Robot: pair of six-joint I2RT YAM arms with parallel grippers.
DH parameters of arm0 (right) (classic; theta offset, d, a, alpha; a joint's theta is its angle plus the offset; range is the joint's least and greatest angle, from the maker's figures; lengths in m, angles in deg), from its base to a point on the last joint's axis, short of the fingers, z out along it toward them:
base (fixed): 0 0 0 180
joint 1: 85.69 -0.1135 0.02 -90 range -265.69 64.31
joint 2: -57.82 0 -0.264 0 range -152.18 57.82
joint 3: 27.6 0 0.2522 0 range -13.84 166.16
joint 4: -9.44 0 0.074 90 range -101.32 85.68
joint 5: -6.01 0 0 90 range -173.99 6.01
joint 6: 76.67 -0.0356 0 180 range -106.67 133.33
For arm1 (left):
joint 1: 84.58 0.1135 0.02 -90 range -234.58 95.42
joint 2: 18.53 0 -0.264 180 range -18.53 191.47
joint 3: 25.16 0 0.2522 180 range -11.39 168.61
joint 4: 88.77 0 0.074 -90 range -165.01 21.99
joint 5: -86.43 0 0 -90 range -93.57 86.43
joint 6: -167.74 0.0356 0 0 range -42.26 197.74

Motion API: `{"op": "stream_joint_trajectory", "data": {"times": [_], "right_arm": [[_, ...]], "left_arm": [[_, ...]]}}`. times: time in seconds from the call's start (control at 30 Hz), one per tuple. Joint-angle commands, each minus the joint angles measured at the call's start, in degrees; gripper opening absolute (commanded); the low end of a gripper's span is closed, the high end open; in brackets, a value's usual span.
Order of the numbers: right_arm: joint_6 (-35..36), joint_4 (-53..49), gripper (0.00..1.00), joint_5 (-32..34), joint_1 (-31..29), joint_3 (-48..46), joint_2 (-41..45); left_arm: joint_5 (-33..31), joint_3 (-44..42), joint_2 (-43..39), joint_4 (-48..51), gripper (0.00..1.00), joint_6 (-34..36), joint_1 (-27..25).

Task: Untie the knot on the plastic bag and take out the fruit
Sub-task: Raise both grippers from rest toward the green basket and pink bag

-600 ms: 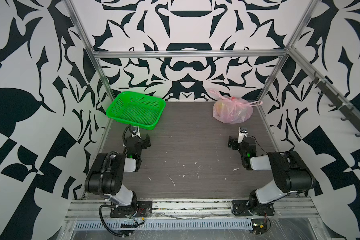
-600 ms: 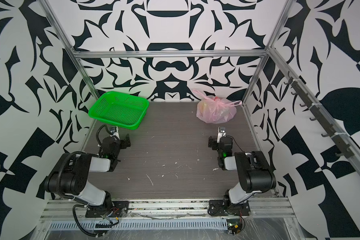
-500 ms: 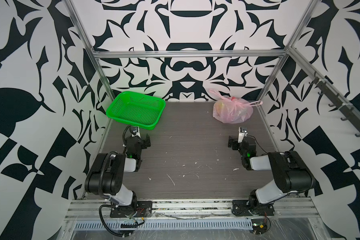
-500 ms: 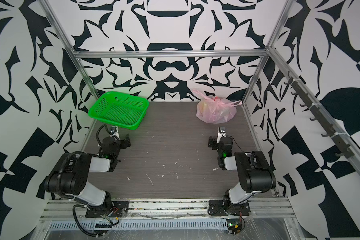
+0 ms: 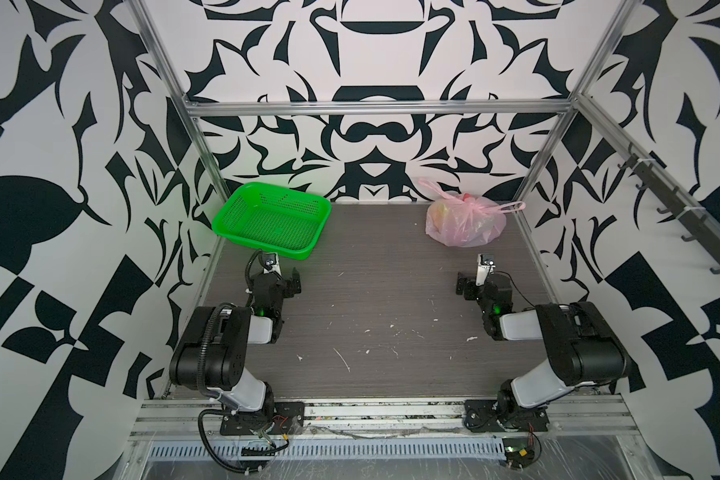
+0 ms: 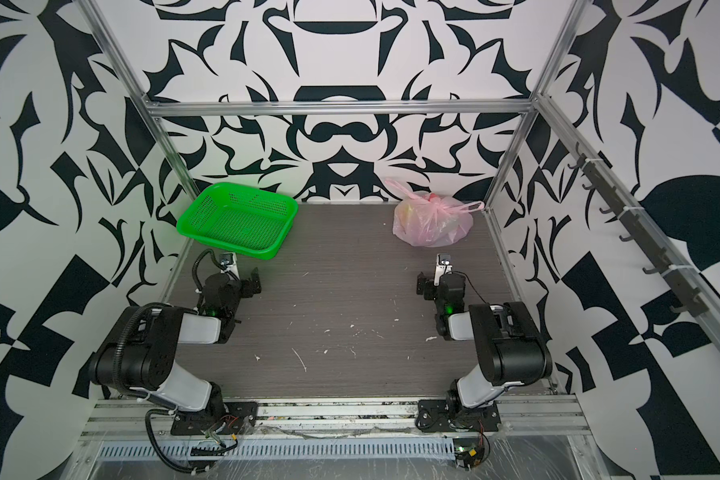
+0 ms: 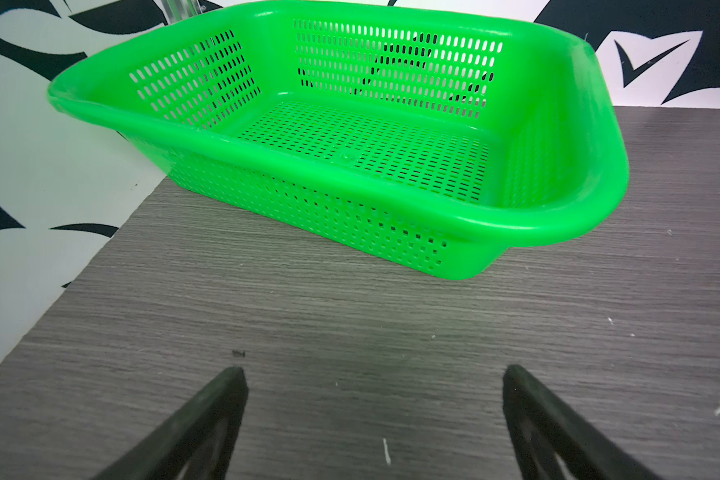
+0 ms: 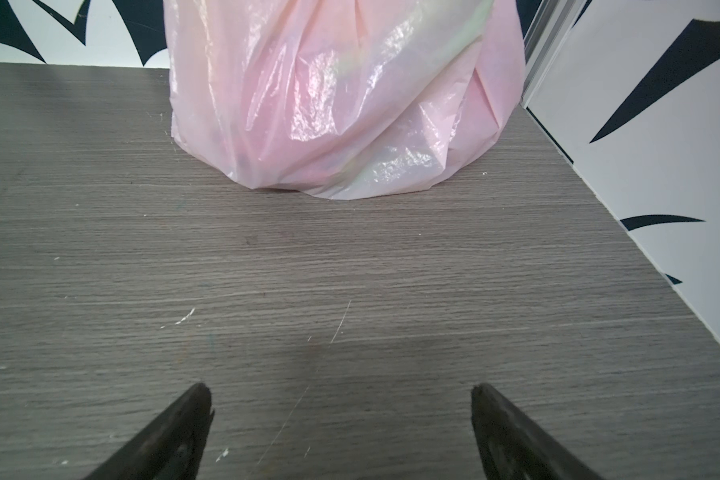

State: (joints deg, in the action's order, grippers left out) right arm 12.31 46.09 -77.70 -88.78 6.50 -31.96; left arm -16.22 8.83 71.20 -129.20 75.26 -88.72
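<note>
1. Found the left fingers [image 7: 192,432] spread wide with nothing between them, low over the counter [image 7: 350,332]. Noted the green basket [image 7: 524,226] just ahead of their tips, untouched.
2. Found the right fingers [image 8: 167,432] likewise parted and empty. Placed the plastic bag [image 8: 341,108] straight ahead of them, apart, resting on the counter.
3. Spotted the knot [image 5: 467,199] in a top view on the bag's top, beyond the right fingers and higher than them, out of sight of their own camera. Judged a blind reach likely to pinch the bag's wall instead of the twist.
4. Judged the thin film prone to tearing, and the knot prone to tightening, from a pull on one loop alone.
5. Reckoned on a one-sided tug dragging the light bag away from the fingers, without a pinning hold from the left fingers, well off to its side.
6. Made out the fruit [image 5: 445,217] only as dim colour through the film. Feared round pieces rolling beyond the fingers after opening.
</note>
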Motion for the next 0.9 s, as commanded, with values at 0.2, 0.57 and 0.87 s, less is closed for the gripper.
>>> {"op": "stream_joint_trajectory", "data": {"times": [0.2, 0.57, 0.87], "right_arm": [[-0.21, 1.88, 1.0, 0.75, -0.19, -0.3, 1.01], [-0.04, 1.79, 1.0, 0.66, -0.16, -0.28, 1.01], [-5.18, -24.73, 1.0, 4.0, -0.16, 7.13, 15.46]], "left_arm": [[-0.27, -0.24, -0.06, -1.37, 0.99, 0.46, 0.16], [-0.31, -0.29, -0.17, -1.43, 0.99, 0.57, 0.19], [-5.99, 4.25, -20.62, 22.37, 0.99, -3.3, 0.19]]}}
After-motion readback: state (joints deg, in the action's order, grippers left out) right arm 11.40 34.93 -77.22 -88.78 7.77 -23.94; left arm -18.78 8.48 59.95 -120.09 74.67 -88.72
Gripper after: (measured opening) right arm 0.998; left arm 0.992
